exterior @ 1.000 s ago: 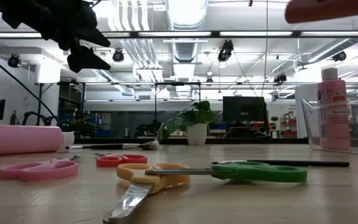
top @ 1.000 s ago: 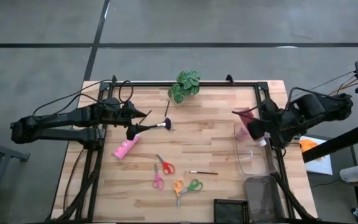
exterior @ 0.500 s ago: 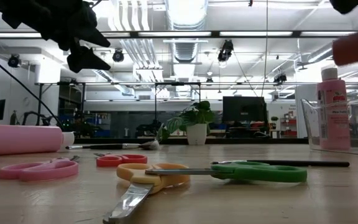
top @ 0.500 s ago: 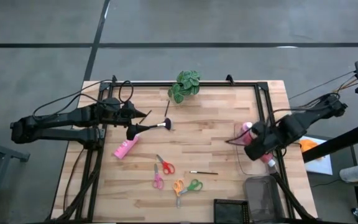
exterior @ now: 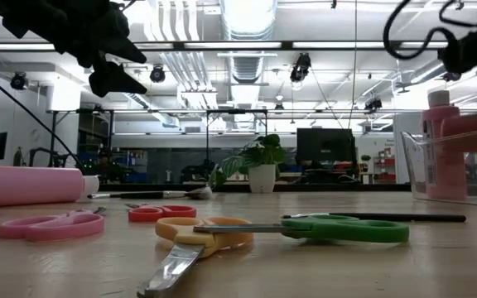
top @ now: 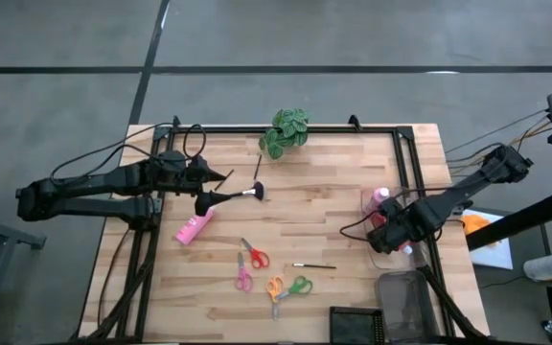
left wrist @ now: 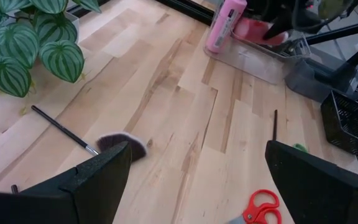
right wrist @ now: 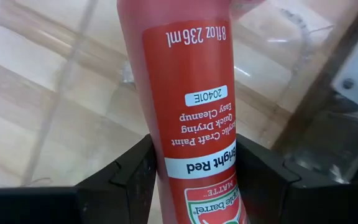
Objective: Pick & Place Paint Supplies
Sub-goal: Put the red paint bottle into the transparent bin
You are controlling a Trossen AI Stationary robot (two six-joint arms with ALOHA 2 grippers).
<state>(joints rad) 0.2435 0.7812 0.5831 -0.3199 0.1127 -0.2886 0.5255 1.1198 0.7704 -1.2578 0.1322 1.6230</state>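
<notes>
Currently, left hand (top: 220, 188): spread wide, empty, hovering above the fan brush (top: 249, 194).
Pink bottle (top: 195, 227): flat on the table (top: 324, 206), just beside that brush.
Right hand (top: 379, 233): clamped on the red bottle (right wrist: 194, 118), inside the clear bin (top: 391, 254).
Label: "Bright Red", "8 fl oz 236 ml", along its length.
</notes>
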